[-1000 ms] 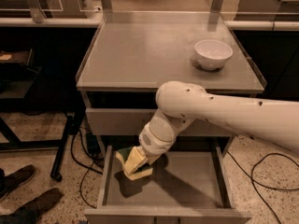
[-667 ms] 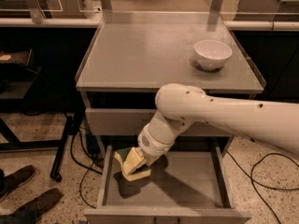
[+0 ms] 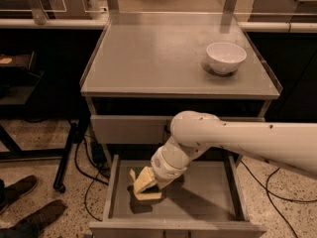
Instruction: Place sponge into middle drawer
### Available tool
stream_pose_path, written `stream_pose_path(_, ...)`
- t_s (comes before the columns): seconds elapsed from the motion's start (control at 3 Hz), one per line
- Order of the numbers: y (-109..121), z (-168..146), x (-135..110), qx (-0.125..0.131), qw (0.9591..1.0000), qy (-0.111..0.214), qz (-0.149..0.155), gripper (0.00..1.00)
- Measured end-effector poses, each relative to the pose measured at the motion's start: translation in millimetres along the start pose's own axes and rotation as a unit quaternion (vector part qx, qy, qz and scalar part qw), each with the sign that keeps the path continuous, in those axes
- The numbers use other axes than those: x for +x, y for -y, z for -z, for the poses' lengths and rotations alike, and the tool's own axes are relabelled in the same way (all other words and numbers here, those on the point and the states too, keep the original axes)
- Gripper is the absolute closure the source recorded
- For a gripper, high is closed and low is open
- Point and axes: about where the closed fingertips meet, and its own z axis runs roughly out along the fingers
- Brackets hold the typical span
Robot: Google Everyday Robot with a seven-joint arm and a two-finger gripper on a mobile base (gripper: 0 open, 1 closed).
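My gripper [image 3: 144, 180] low inside middle drawer [image 3: 204, 198], left part. Sponge [image 3: 148, 196] at its tip, on or just above drawer floor. Jaws pinching. Sponge likely light, soft, squashy; I judge gentle squeeze across narrow sides best.

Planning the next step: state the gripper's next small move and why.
Probably let go here: the yellow rectangular sponge is at the tip of the gripper, down near the flat floor of the wide grey metal middle drawer, well inside its walls, left of centre.
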Motion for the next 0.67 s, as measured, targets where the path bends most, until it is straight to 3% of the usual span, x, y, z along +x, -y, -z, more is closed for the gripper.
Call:
stream_pose_path(0.33, 16.7, -23.9, 8.7, -0.008, 0.9988, -0.008, -0.047, 1.00)
stream_pose_path(0.67, 16.6, -24.7, 9.0, -0.008, 0.9988, -0.009, -0.048, 1.00)
